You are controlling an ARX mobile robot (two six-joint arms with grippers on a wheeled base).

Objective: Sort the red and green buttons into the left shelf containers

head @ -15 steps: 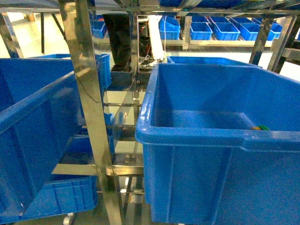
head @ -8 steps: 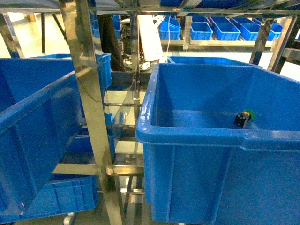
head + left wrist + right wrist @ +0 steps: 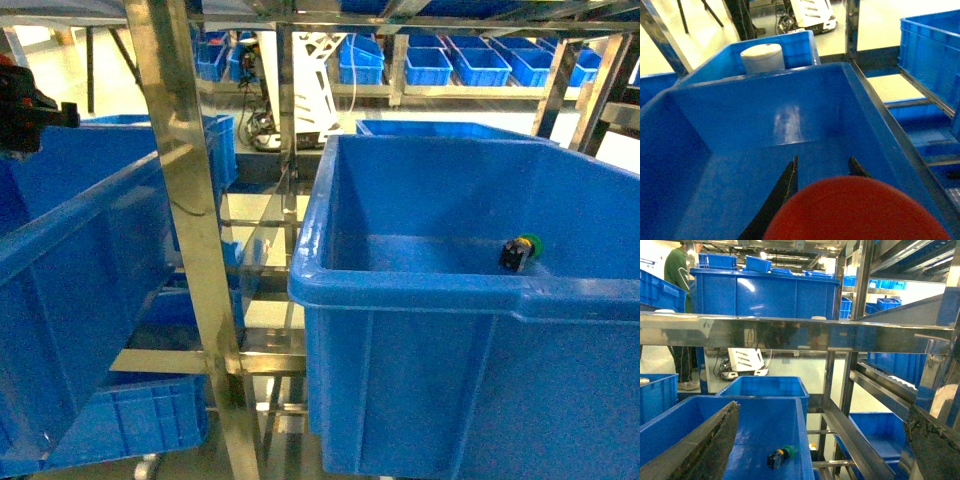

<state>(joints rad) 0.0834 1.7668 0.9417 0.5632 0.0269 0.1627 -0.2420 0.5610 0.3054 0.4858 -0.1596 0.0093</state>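
My left gripper [image 3: 822, 165] is shut on a red button [image 3: 857, 212], whose cap fills the bottom of the left wrist view. It hangs over the left container [image 3: 740, 135], a deep blue tub. In the head view this gripper [image 3: 22, 108] shows at the far left above that container [image 3: 80, 260]. A green button [image 3: 520, 250] lies on its side in the right container [image 3: 420, 290]; the right wrist view shows this button [image 3: 779, 456] too. My right gripper [image 3: 824, 409] stands open and empty well in front of it. Steel shelf uprights [image 3: 190, 230] separate the tubs.
Rows of small blue bins [image 3: 470, 65] line the back racks. A white roll [image 3: 762, 57] sits in a tub behind the left container. A ribbed blue crate [image 3: 140, 420] lies low on the left. A person in green [image 3: 677, 270] stands far back.
The green button came into fuller view in the right container and now lies still. My left gripper has entered the head view at the top left, holding the red button.
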